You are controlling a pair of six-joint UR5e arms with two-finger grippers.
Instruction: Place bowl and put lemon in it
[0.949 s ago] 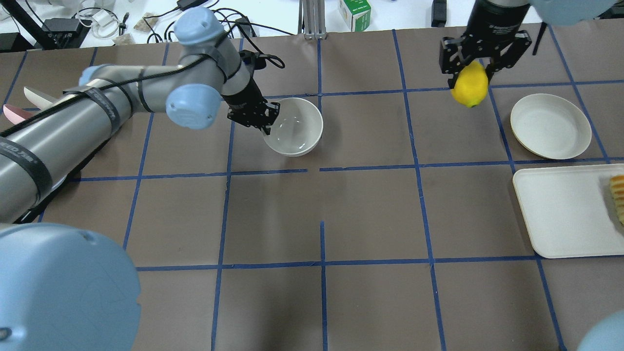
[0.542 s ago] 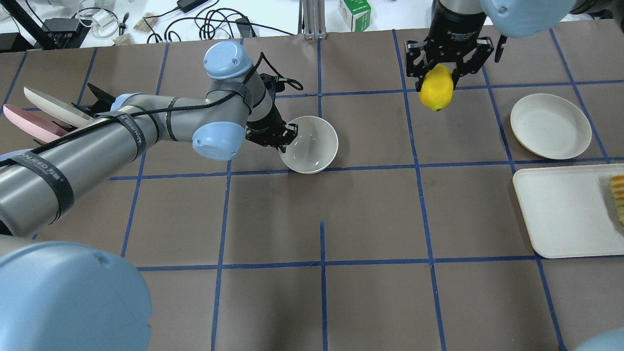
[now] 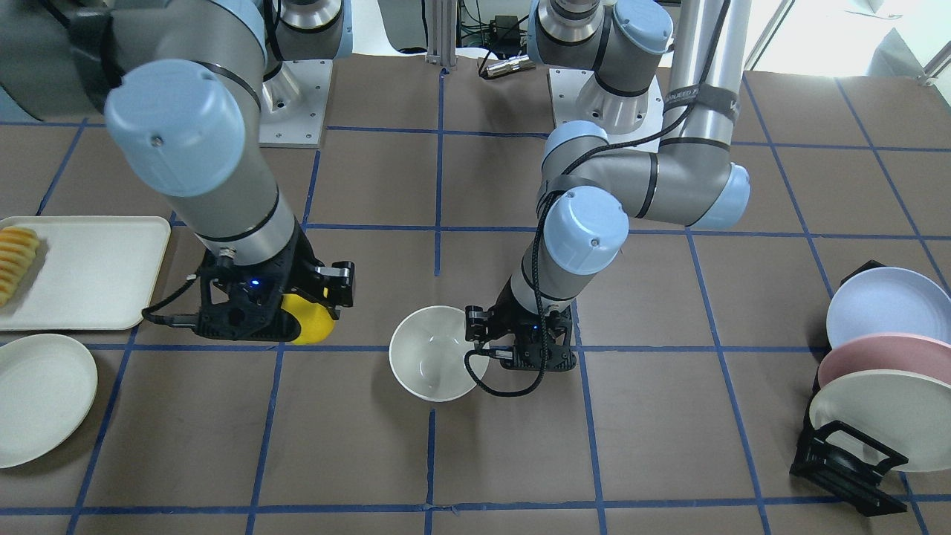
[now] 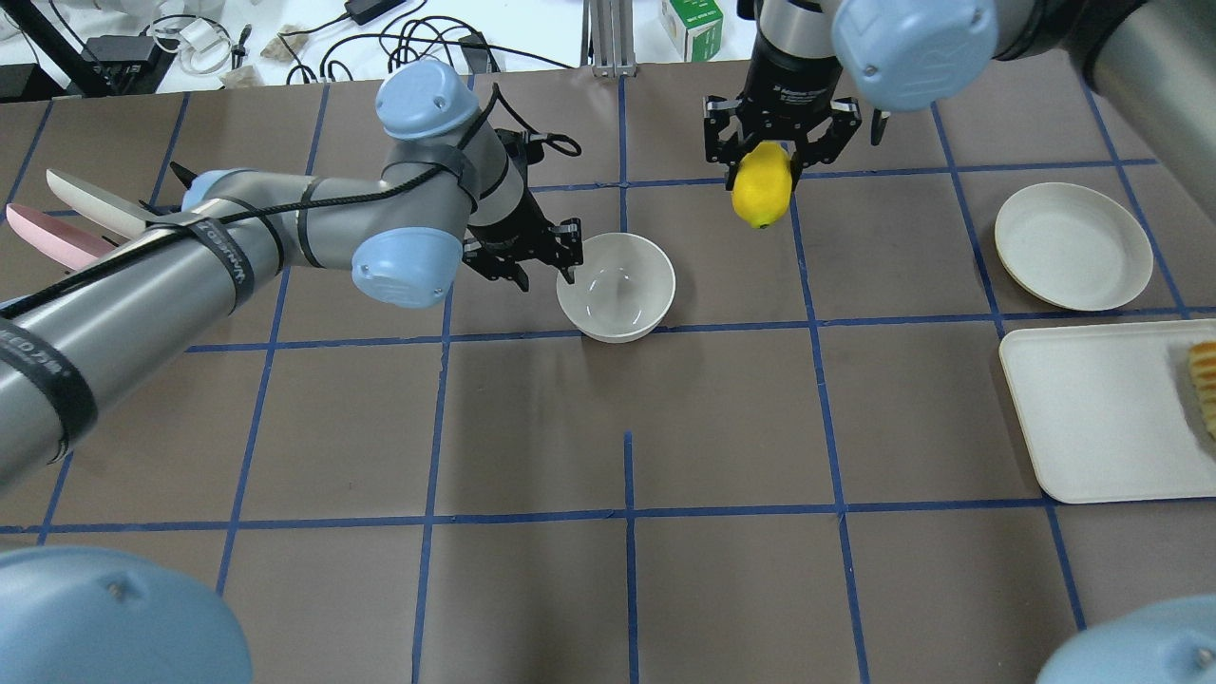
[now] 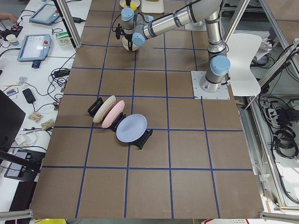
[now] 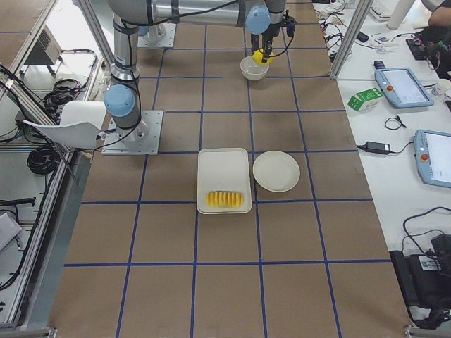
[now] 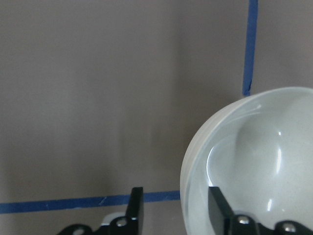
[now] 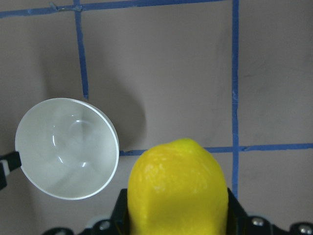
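The off-white bowl (image 4: 616, 288) stands upright on the brown table near its middle; it also shows in the front view (image 3: 435, 364) and the left wrist view (image 7: 254, 166). My left gripper (image 4: 559, 271) is open. Its fingers straddle the bowl's left rim with a gap, one outside, one inside, as the left wrist view (image 7: 176, 210) shows. My right gripper (image 4: 765, 161) is shut on the yellow lemon (image 4: 762, 185) and holds it in the air, to the right of and beyond the bowl. In the right wrist view the lemon (image 8: 178, 186) fills the bottom and the bowl (image 8: 66, 147) lies to its left.
A shallow off-white plate (image 4: 1073, 247) and a white tray (image 4: 1092, 418) with pale yellow slices (image 4: 1205, 380) lie at the right. A black rack with blue, pink and white plates (image 3: 877, 386) stands at my far left.
My left arm carried the bowl to the right and its fingers have spread off the rim. My right arm moved left with the lemon, closer to the bowl.
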